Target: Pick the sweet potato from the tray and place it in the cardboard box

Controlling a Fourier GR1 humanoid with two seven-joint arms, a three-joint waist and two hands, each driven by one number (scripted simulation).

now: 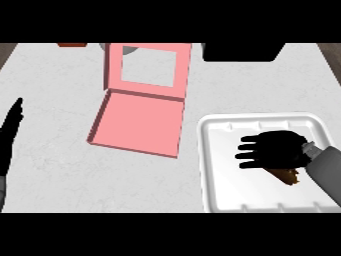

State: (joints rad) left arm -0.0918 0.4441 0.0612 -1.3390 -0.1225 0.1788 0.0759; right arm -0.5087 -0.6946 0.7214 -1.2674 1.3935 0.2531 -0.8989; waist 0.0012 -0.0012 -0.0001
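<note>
One white tray [221, 200] holds one sweet potato [289, 175] (mostly hidden, a brown end showing), under the right hand [276, 150], whose fingers point straight out to the left. One pink box [140, 122] lies open just left of the tray. The left hand [2, 142] rests at the left edge, fingers straight.

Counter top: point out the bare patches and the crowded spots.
Bare: the grey counter between the resting left hand and the open pink cardboard box; also right of the box lid, above the white tray. Crowded: the tray, under the right hand.
</note>
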